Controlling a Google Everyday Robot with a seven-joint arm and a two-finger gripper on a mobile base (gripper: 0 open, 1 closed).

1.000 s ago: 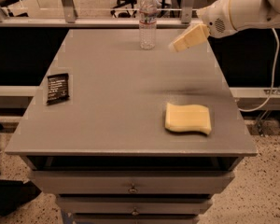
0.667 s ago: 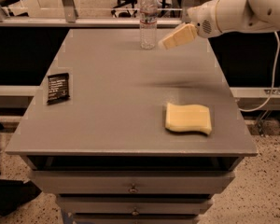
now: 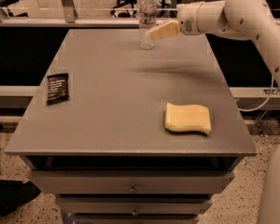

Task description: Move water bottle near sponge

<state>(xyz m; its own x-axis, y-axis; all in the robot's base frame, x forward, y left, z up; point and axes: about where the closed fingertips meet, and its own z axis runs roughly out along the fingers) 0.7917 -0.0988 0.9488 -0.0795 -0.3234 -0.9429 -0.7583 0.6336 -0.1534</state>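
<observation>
The water bottle (image 3: 147, 20) stands upright at the far edge of the grey table (image 3: 112, 78), clear with a white cap and a red-and-white label band. My gripper (image 3: 154, 34) reaches in from the right on the white arm (image 3: 224, 15) and its cream tip sits right beside the bottle's right side, at about label height. The pale-yellow sponge (image 3: 188, 118) lies flat near the table's front right, well apart from the bottle.
A small black rectangular packet (image 3: 58, 87) lies near the table's left edge. Drawers (image 3: 130, 188) sit below the table's front edge. A railing and chairs stand behind the far edge.
My gripper has moved left along the far edge, from clearly right of the bottle to right beside it. The bottle, sponge and packet have not moved.
</observation>
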